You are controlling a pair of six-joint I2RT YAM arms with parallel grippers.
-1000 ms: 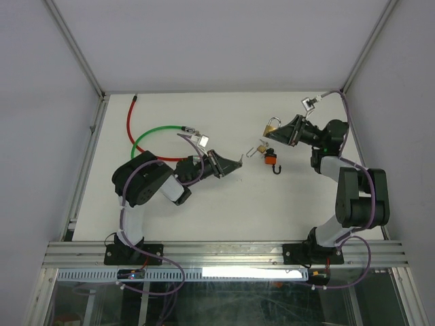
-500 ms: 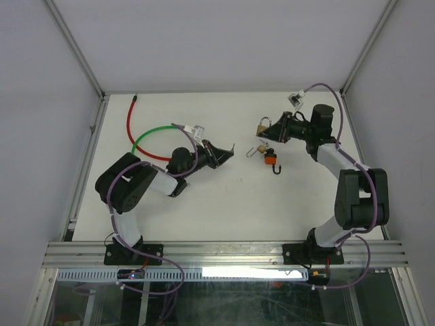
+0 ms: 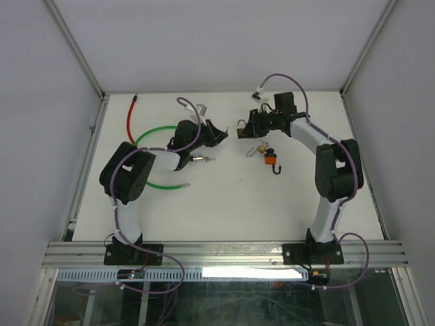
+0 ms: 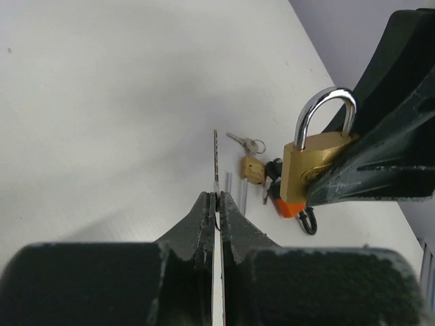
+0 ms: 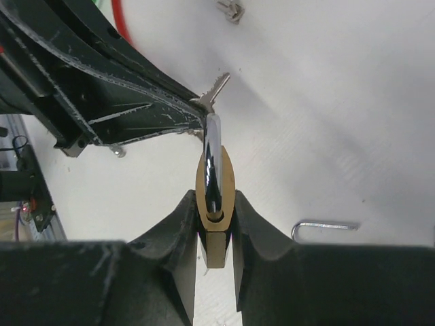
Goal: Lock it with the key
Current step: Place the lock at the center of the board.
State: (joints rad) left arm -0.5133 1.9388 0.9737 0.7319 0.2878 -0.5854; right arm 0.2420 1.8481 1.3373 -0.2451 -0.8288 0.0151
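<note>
The left gripper [image 4: 216, 204] pinches the key [image 4: 215, 159] between tightly closed fingers, blade pointing out. Just beyond, the right gripper [image 5: 216, 204] clamps the brass padlock [image 4: 309, 166] by its body above the table [image 4: 102, 102]. Key and lock hang near but apart, the padlock already shut and both about to be let go. Spare keys [image 4: 246, 144] lie beyond.

The key [image 4: 216, 166], left, faces the padlock [image 4: 314, 163], right, above the worktop [image 3: 238, 204]; spare keys [image 3: 261, 149] lie near the padlock, cables [image 3: 129, 121] far left.

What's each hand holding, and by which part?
Left hand: key, pinched at its rear end, blade sticking out. Right hand: padlock, gripped by its brass body, shackle free.
</note>
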